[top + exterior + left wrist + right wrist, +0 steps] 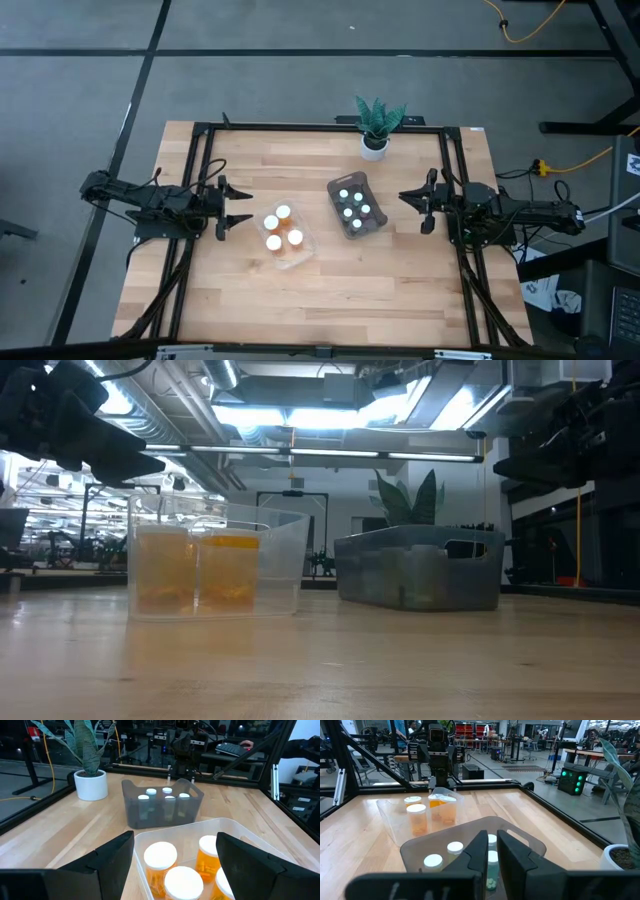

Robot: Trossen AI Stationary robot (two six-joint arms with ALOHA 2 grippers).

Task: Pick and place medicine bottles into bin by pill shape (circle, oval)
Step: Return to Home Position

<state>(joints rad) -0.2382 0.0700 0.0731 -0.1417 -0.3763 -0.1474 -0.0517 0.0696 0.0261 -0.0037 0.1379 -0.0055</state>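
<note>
**Sorting looks finished; both arms stand at the table's sides**

The four orange bottles (284,212) stand in the clear bin (301,258), left of the table's middle. The small white-capped bottles (349,211), five by the count of caps, sit in the dark grey bin (334,187) just to its right. No bottle shows on the bare wood outside the two bins, so I judge the picking done and the step in hand a parking one.

The left gripper (244,205) hangs beside the clear bin with its fingers spread wide and nothing between them. The right gripper (408,200) hangs beside the dark bin; its fingers seem closed on nothing, though the wrist view leaves a sliver of gap.

Any next move calls only for drawing each arm outward and level, away from the bin walls. Open wood lies on the near half of the table (350,300). The black frame rails (320,127) and the potted plant (375,125) crowd the far edge.
</note>
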